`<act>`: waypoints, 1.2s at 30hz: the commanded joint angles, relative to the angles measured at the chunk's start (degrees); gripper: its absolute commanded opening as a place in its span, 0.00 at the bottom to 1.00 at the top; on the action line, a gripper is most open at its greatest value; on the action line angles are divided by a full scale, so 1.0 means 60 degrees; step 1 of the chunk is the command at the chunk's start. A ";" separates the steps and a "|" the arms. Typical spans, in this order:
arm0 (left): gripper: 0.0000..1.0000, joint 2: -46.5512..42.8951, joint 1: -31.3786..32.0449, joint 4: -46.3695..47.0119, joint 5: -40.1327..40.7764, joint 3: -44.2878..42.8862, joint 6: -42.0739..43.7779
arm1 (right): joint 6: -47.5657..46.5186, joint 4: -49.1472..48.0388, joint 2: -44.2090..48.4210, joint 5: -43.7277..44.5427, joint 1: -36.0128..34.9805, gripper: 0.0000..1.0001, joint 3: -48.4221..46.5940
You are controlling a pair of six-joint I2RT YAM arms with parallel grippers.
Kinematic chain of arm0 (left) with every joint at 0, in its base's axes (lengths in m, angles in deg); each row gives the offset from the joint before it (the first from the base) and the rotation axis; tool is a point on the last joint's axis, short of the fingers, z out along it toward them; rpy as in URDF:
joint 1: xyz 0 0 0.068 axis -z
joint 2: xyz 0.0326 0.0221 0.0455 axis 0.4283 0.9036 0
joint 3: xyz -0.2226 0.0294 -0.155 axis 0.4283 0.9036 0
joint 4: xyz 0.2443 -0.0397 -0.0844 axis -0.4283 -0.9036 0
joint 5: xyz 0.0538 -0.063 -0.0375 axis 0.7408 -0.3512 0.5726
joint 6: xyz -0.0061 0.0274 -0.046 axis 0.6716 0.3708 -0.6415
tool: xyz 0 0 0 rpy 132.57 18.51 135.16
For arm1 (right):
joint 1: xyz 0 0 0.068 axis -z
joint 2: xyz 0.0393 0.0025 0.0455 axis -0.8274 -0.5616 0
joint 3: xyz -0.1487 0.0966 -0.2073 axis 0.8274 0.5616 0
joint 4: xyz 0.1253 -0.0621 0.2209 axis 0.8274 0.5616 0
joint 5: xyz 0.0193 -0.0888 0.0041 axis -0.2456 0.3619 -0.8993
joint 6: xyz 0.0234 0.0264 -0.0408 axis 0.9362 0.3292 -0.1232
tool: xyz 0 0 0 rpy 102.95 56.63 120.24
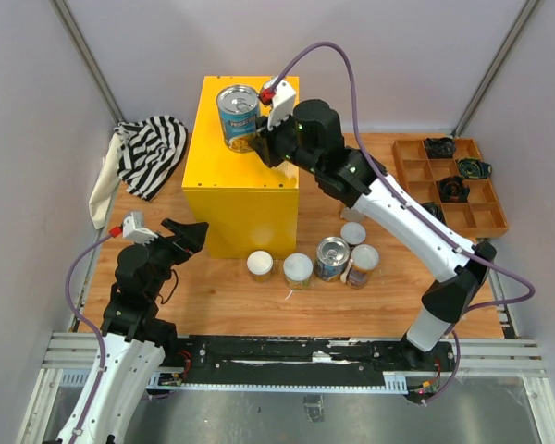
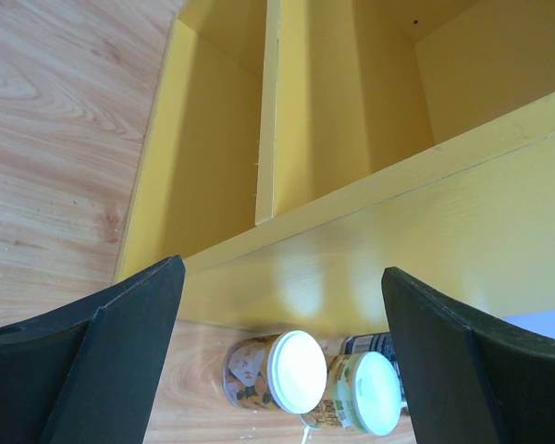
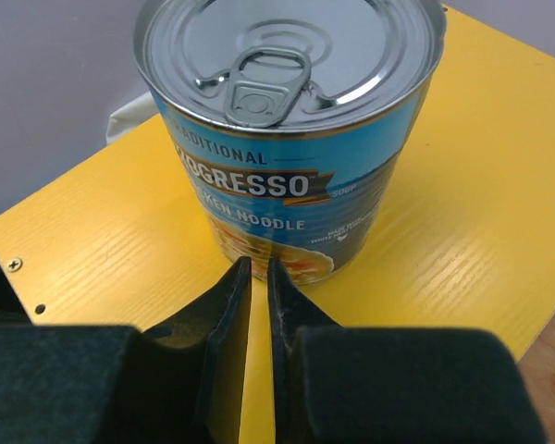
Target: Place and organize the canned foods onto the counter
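A blue soup can with a silver pull-tab top stands upright on the back of the yellow counter. My right gripper is shut and empty at the can's near side. In the right wrist view its tips sit at the base of the can on the counter top. Several cans stand on the table in front of the counter: two white-lidded ones, a blue one and two more. My left gripper is open and empty by the counter's left front; its view shows two white-lidded cans.
A black-and-white striped cloth lies left of the counter. A brown compartmented wooden tray with dark objects sits at the right back. The left wrist view shows the counter's open yellow compartments and front face.
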 commanded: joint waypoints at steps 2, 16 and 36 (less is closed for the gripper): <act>0.92 0.0043 0.0048 0.0402 -0.0152 -0.0086 0.0052 | 0.0387 -0.0328 -0.0585 -0.0210 0.0334 0.14 -0.0832; 0.92 0.0358 0.0049 0.0617 -0.0338 -0.0304 0.0419 | 0.0704 -0.0027 -0.1216 -0.0444 0.0434 0.28 -0.1654; 0.92 0.0964 0.0045 0.1197 -0.0628 -0.0615 0.0586 | 0.0458 0.0997 -0.2186 -0.1583 -0.0050 0.27 -0.3390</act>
